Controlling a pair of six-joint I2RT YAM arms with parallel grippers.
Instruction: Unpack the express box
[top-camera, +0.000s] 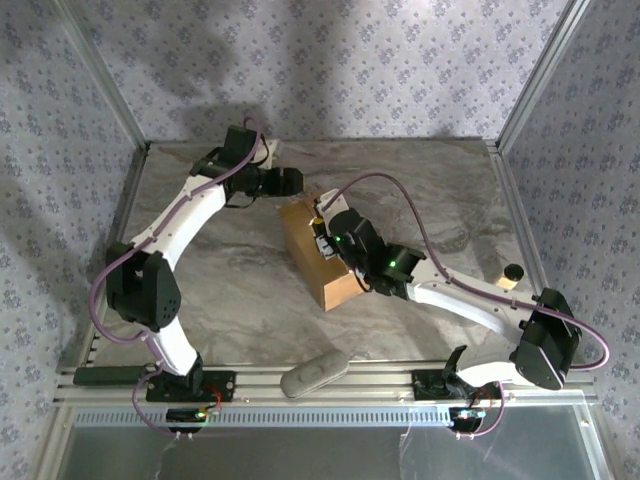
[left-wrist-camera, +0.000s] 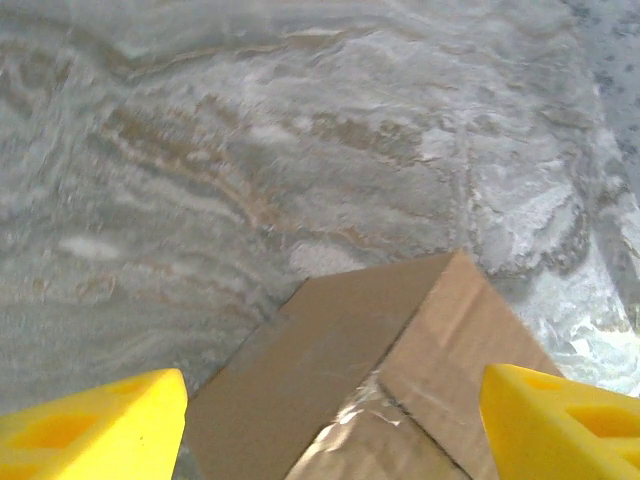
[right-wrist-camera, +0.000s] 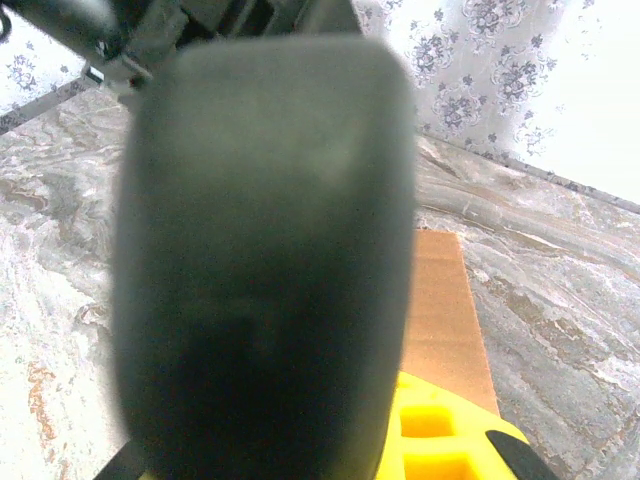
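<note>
Two arms at the express box (top-camera: 305, 245), which sits mid-table (top-camera: 230, 300), flaps closed, taped seam (left-wrist-camera: 360, 412) facing up. We read its long axis as a diagonal in the top view, one end far-left by the left gripper (top-camera: 288, 183) and the other near-right.

The left claw's yellow fingers (left-wrist-camera: 95, 425) are spread wide and empty, straddling the box's far corner. The right gripper (top-camera: 335, 228) is over the box top. A dark rounded thing (right-wrist-camera: 265, 260) blocks much of its camera's view, but we cannot tell what it is, or whether it is pinched.

Our guess at the step is bracing the carton so the seam can be opened. To do it well, lower the left jaws over the far end squarely, clamp the walls and not the flaps, and keep the box from swivelling.
</note>
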